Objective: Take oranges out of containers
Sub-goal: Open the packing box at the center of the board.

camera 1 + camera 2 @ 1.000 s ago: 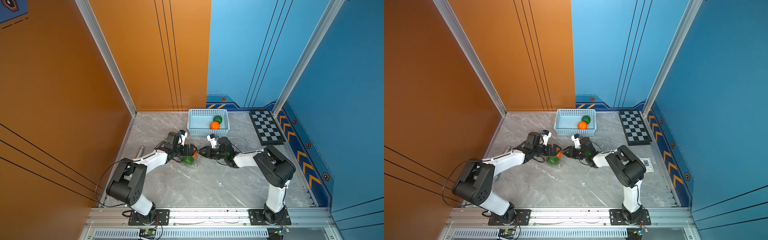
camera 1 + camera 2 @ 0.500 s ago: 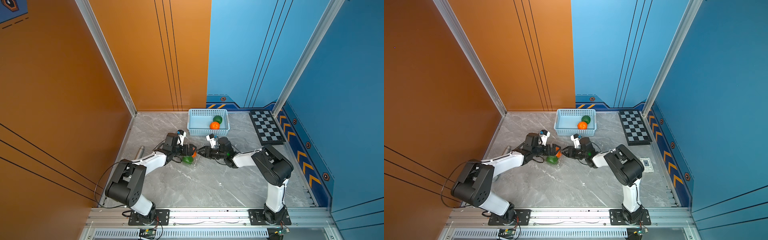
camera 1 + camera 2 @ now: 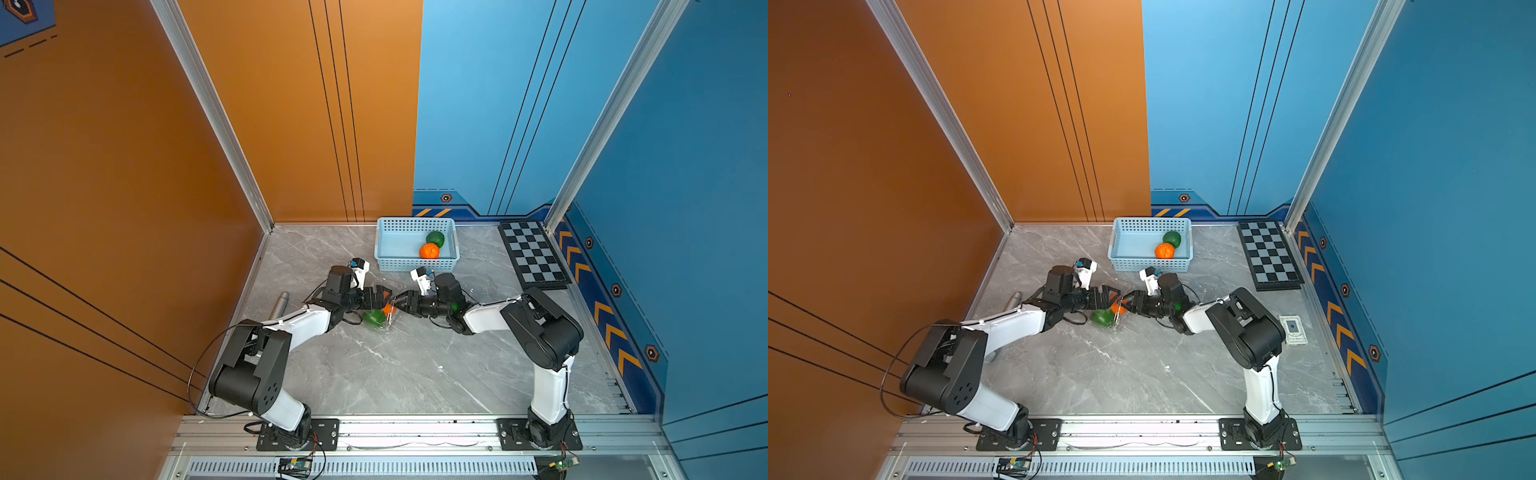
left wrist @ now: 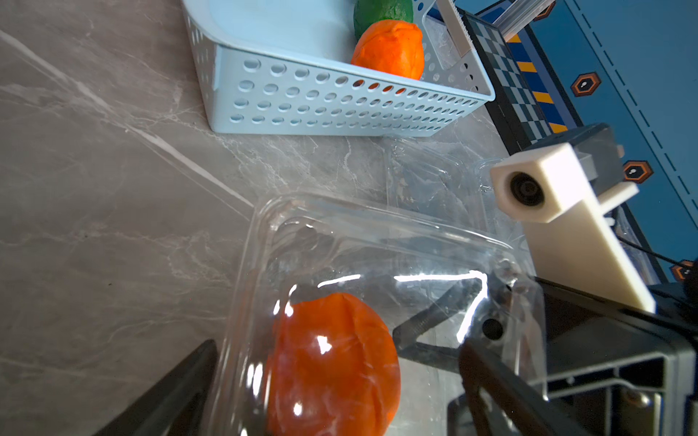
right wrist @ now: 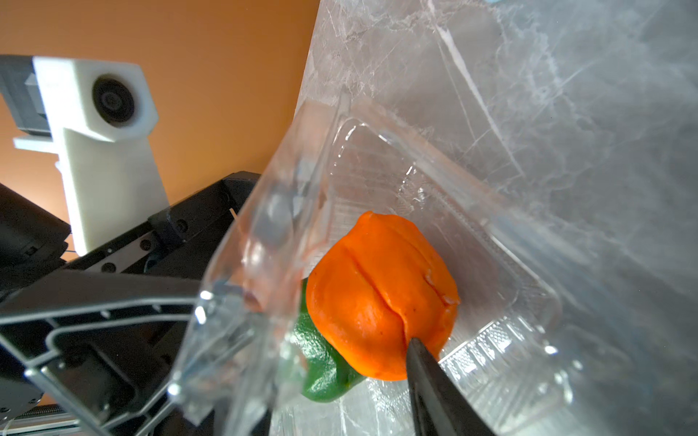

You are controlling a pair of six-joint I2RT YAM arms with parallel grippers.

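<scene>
Orange (image 5: pixel 381 298) and green fruit (image 5: pixel 325 373) lie touching inside the clear clamshell (image 4: pixel 377 234), its lid open, on the counter (image 3: pixel 395 365) just in front of the blue basket (image 3: pixel 415 264), where another pair already sits. The right claw (image 3: pixel 398 304) reaches in partly open, one fingertip against the orange, gripping nothing. The left claw (image 3: pixel 380 297) stands wide astride the box; whether it presses the walls is hard to tell through the plastic. Extraction is under way: next, the right claw must straddle the fruit, close, and lift clear.
</scene>
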